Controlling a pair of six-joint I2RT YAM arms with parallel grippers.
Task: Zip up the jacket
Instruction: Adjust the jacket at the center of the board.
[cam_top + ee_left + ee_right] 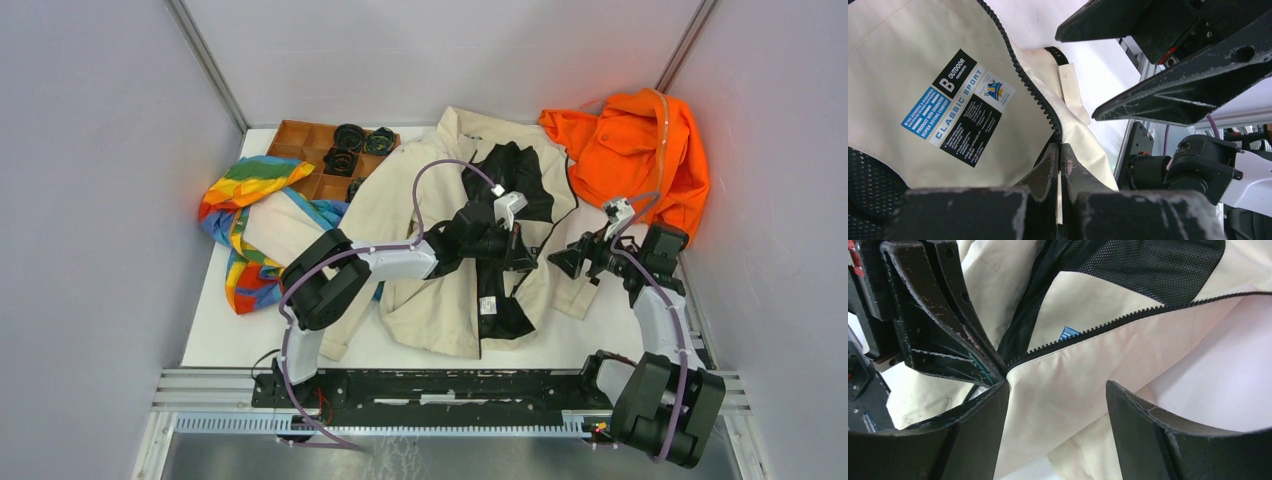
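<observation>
Top external: jacket [430, 280] flat mid-table, front open, black lining showing. Left gripper [1060, 152] pinched tight on jacket's front edge at zipper teeth [1018, 70]. Right gripper [1058, 400] wide, holding nothing, straddling cream fabric just beside. Zip halves unjoined; all zipping left.

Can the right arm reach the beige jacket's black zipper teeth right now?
Probably yes: its jaws stand open over the beige fabric jacket, with the black zipper teeth bare just ahead. The shut jaws of the left arm pinch the zipper's end, crowding one side.
</observation>
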